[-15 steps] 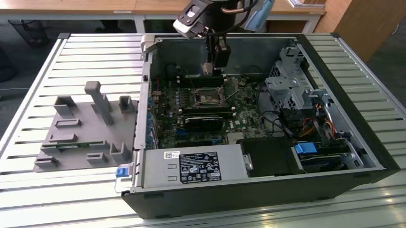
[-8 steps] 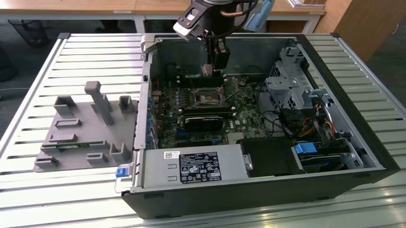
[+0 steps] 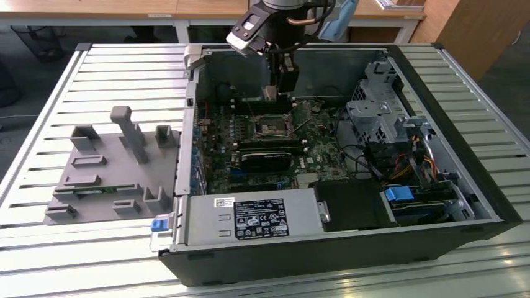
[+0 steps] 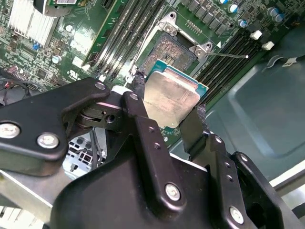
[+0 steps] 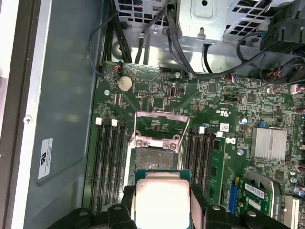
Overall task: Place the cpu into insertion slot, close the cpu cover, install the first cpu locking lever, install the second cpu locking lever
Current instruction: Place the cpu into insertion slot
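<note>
1. CPU [image 4: 174, 98]: pinched by two opposite edges between the black fingers [image 4: 139, 90] of the gripper [image 4: 167, 97], silver top up. Hanging in the air over the motherboard, short of the insertion slot [image 4: 169, 51], not yet seated. Gripped on the rims alone, so apt to tilt or slide out under a jolt or a slackened squeeze.
2. At the exterior view's left: grey parts holder [image 3: 103, 171] on the slatted table [image 3: 49, 248], well apart from the work. No hazard judged there.
3. Further right: open computer case [image 3: 192, 124], with the arm's tool reaching down inside near the rear wall. Little room on that side, so some risk of a knock against the metal during a sideways correction.
4. Just beside, nearer the camera: the socket itself, bare, with the CPU cover [image 5: 157, 125] seemingly swung up and away. Chief danger here, as judged: bent contacts from a chip lowered askew, rotated or off-centre, or pressed down before dropping flat. Also possible: the frame tipping back onto a half-seated chip.
5. Flanking the socket in the first wrist view: long memory slots [image 5: 107, 162], close enough to catch a fingertip on the way down.
6. At the exterior view's right: drive cage [image 3: 377, 115] and loose cables [image 3: 414, 164], apart from the path. Likely snagged only on a wide swing.
</note>
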Motion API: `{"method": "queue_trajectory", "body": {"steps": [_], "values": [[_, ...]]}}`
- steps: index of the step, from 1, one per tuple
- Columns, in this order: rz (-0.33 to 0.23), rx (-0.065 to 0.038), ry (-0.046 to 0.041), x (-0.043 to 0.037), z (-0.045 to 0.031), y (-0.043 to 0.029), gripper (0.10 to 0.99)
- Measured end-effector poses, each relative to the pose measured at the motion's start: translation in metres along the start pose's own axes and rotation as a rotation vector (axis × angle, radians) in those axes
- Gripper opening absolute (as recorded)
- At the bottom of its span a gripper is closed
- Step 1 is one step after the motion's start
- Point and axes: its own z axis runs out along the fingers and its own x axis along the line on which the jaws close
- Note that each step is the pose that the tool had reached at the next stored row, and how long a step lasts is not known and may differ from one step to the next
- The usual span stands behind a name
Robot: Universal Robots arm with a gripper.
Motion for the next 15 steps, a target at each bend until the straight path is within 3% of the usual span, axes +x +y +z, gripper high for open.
{"method": "queue_trajectory", "body": {"steps": [15], "values": [[0.000,0.000,-0.0009,0.0034,0.0196,-0.0005,0.541]]}}
